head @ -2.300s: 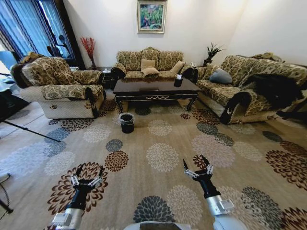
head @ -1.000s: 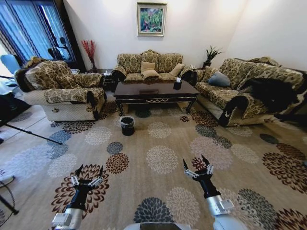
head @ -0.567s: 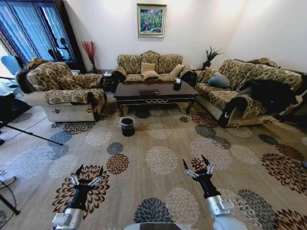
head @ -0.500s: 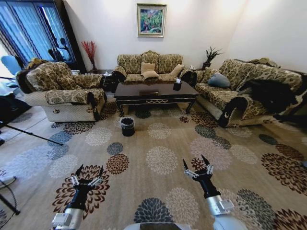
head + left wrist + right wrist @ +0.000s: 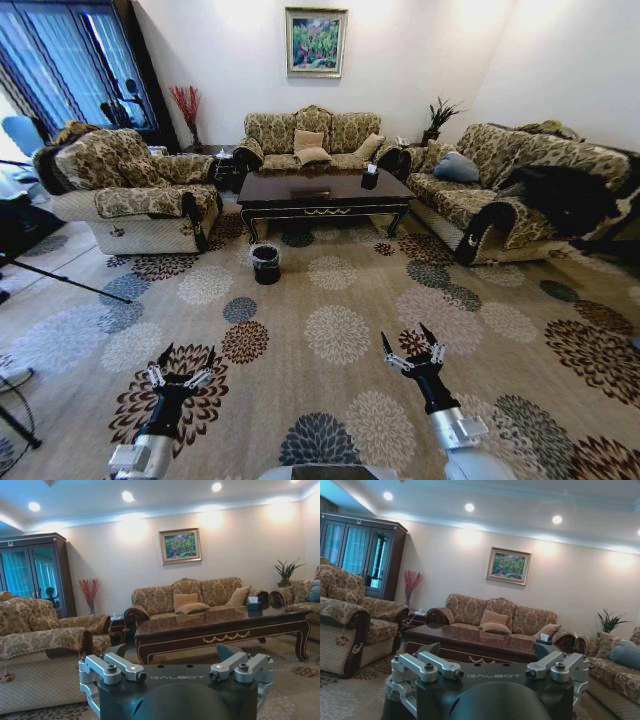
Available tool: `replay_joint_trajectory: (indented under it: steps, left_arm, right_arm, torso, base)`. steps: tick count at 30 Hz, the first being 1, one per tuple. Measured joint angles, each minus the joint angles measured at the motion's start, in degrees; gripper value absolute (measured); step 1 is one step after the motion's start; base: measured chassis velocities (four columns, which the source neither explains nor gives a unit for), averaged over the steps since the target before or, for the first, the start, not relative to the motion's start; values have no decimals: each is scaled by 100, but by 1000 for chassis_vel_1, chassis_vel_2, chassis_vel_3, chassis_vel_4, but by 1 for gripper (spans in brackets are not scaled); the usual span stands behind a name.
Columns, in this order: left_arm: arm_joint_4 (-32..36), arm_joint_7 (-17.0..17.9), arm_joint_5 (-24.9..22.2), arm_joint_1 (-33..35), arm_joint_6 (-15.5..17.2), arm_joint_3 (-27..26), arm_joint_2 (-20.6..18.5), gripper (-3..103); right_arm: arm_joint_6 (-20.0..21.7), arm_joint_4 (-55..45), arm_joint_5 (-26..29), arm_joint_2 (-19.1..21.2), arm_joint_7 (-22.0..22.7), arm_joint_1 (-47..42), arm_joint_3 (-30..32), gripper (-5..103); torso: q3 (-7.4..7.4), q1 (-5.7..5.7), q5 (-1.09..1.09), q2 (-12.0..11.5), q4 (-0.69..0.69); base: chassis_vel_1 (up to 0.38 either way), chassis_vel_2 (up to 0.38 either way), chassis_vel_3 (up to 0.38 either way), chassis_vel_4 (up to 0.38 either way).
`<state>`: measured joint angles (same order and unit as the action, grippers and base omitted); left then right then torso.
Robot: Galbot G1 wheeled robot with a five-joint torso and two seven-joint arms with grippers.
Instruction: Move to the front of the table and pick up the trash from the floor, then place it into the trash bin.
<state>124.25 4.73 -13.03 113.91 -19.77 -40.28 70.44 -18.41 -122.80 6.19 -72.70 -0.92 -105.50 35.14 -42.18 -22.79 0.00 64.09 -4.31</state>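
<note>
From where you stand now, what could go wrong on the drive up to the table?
The bin stands on the carpet just ahead of the table, left of centre; a straight approach could clip it. Both grippers, left and right, are open and stretched forward, so they would reach over the table edge first.

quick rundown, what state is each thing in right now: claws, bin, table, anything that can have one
left claw: open, empty, held high over the carpet
right claw: open, empty, held high over the carpet
trash bin: upright on the carpet, bag lining the rim, off the table's front left corner
table: standing far ahead, a small dark container on top
trash: too small to make out on the patterned carpet
</note>
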Motion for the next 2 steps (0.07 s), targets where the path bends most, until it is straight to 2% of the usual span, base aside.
replay_joint_trajectory:
  steps: [2]
  left_arm:
    - [0,0,0,0,0,0,0,100]
  right_arm:
    - [0,0,0,0,0,0,0,100]
  torso:
    - [3,2,0,-5,0]
  base:
    - [0,0,0,0]
